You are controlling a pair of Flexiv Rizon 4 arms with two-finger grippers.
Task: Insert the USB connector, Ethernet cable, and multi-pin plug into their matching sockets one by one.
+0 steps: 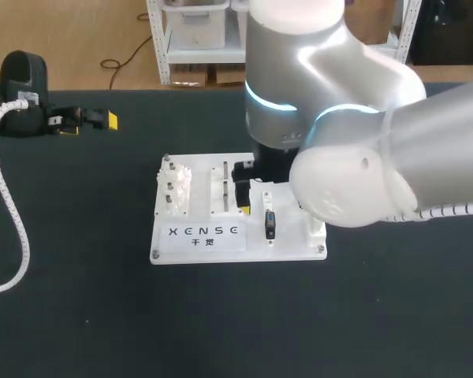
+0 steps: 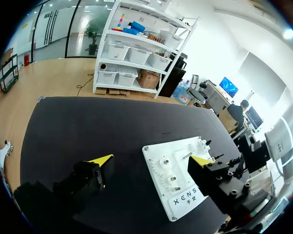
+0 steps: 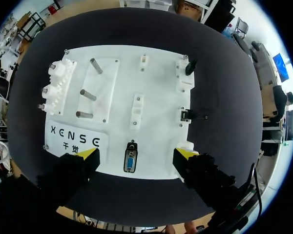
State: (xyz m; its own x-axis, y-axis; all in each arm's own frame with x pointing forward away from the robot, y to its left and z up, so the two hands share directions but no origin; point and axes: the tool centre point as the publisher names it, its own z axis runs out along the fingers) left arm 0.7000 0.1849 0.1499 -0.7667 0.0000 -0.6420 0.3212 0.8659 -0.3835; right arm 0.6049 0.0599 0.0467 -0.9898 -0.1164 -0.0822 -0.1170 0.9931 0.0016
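My claw (image 3: 136,155) hung wide open over the white board (image 3: 151,73). The blue multi-pin connector (image 3: 130,163) sat between my fingers, neither one touching it. White gears (image 3: 56,87) and three metal pegs (image 3: 88,95) stood side by side farther out.

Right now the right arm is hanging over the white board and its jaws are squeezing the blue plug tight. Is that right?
Not quite. The right arm does hang over the white board, but its jaws are not squeezing the blue plug. They stand wide open, one on each side of the plug and clear of it. The right wrist view shows this.
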